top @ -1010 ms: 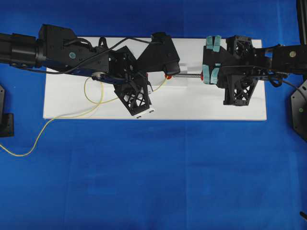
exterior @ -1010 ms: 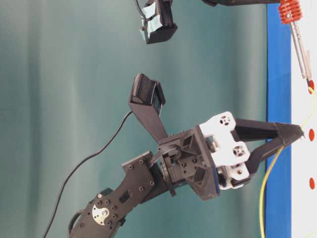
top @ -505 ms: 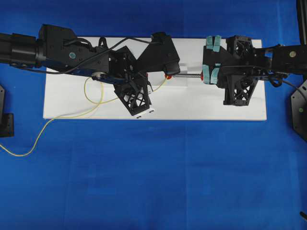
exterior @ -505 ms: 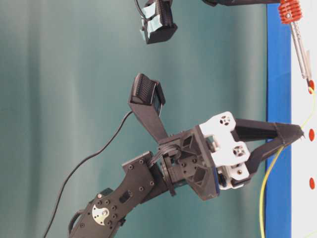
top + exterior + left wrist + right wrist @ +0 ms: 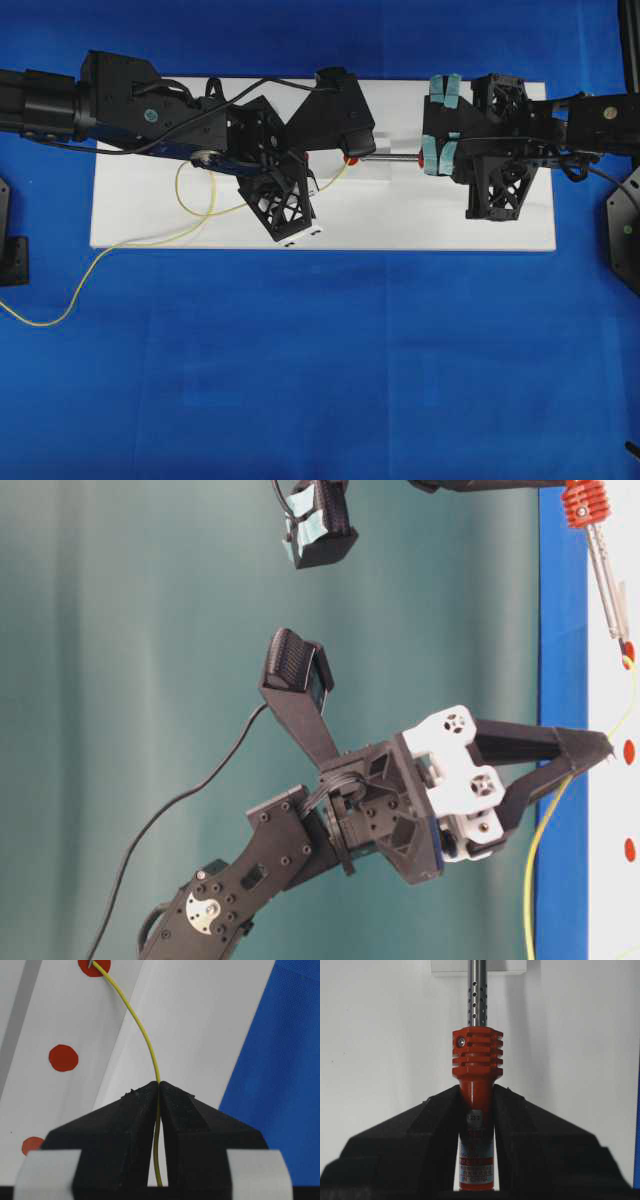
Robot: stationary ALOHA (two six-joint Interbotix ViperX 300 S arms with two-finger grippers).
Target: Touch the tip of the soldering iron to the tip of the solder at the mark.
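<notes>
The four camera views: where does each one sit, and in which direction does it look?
Overhead: above, looking down on the white board; both arms show.
Table-level: low at the side, image turned; left gripper pinches the solder.
Left wrist: behind its jaws, along the solder toward a red mark.
Right wrist: behind the right gripper, clamping the soldering iron.
Shared: solder and iron.

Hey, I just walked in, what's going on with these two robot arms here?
The left end effector is shut on the solder, whose free end sits on a red mark on the white board. The right end effector is shut on the iron, its tip meeting the solder's end at that mark.
</notes>
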